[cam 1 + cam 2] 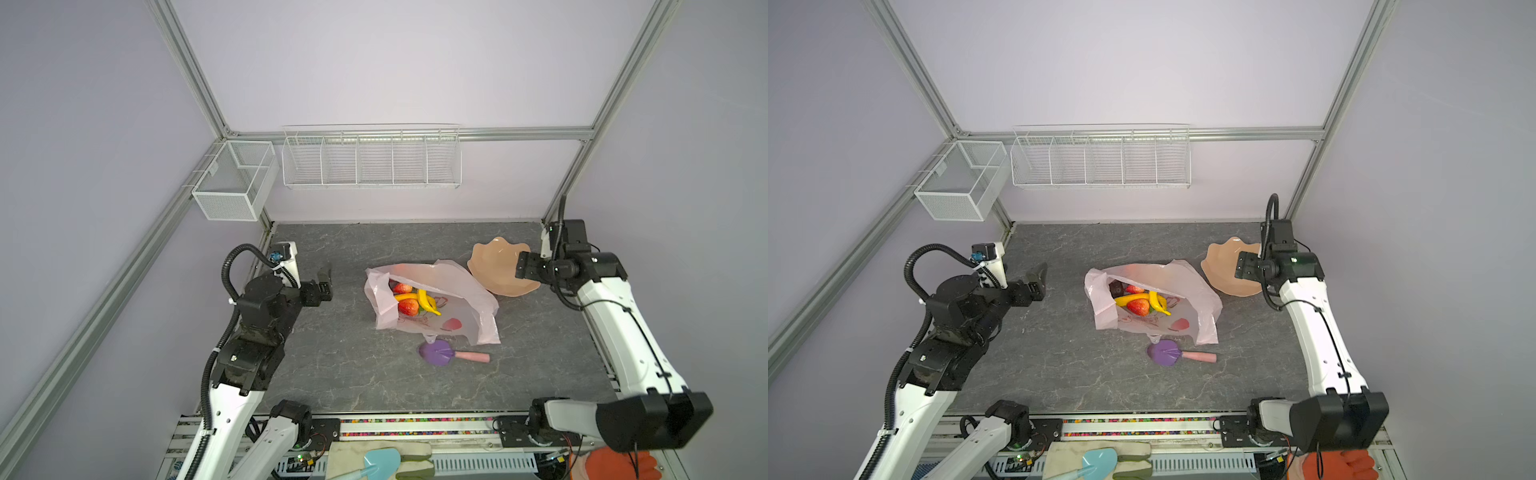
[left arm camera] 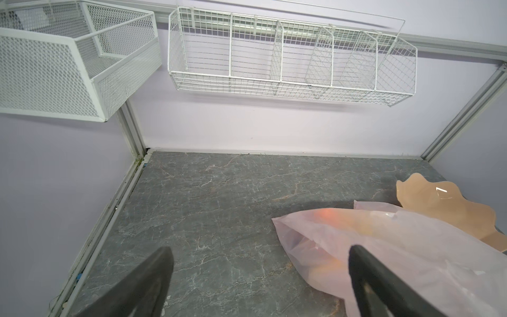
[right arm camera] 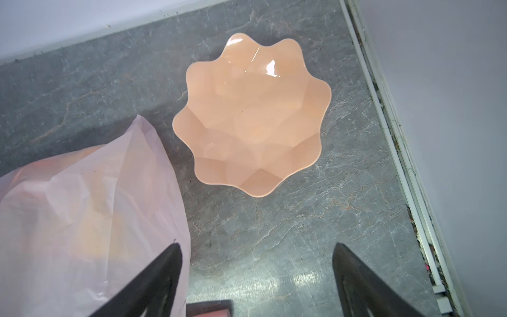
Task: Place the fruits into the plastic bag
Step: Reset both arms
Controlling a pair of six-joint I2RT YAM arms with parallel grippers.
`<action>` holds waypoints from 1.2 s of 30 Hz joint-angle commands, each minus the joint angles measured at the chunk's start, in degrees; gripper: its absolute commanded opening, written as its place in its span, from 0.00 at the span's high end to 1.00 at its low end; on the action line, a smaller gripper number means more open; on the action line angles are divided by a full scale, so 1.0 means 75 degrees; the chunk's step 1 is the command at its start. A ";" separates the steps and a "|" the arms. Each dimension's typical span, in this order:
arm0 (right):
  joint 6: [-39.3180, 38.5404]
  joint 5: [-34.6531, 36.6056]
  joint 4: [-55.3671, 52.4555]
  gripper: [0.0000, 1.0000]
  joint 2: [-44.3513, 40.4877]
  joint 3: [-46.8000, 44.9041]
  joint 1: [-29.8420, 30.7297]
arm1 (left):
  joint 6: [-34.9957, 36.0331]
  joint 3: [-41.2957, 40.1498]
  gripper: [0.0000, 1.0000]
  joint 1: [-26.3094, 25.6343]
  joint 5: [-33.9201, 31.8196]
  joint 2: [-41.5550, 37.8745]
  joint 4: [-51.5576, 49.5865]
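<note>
Fruits (image 1: 415, 300) in plastic bag (image 1: 457, 286), left claw (image 1: 327, 281) apart

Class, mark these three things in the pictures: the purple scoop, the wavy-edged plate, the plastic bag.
purple scoop (image 1: 434, 353): in a top view, on its purple blade.
wavy-edged plate (image 3: 252, 115): right wrist view, on its bare middle.
plastic bag (image 1: 449, 282): in a top view, on its upper pink film.

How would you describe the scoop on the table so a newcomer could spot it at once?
On the grey marbled table, find the pale-pink plastic bag lying near the middle with fruits in its mouth. The scoop lies beside the bag's edge nearest the robot's base. It alone is purple with a pink handle, unlike the tan wavy-edged plate beyond the bag.
</note>
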 commanded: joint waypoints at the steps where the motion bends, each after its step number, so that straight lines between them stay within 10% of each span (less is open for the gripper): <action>1: 0.0166 0.0029 0.1315 0.12 -0.0972 -0.1511 0.0157 | -0.0556 -0.0511 0.01 -0.0033 -0.0740 -0.0377 -0.0171; 14: -0.0511 0.1135 0.6167 0.12 -0.4682 -0.7250 0.1003 | 0.0009 -0.3572 0.01 -0.0028 -0.2642 -0.1501 0.1754; 25: -0.1829 0.1891 1.1277 0.11 -0.1468 -0.7873 0.1000 | 0.0428 -0.4874 0.01 0.0441 -0.3116 0.1446 0.6863; 36: -0.1789 0.0634 1.3603 0.11 0.0155 -0.8229 0.0523 | 0.1317 -0.5275 0.01 0.1358 -0.1056 0.5146 1.1359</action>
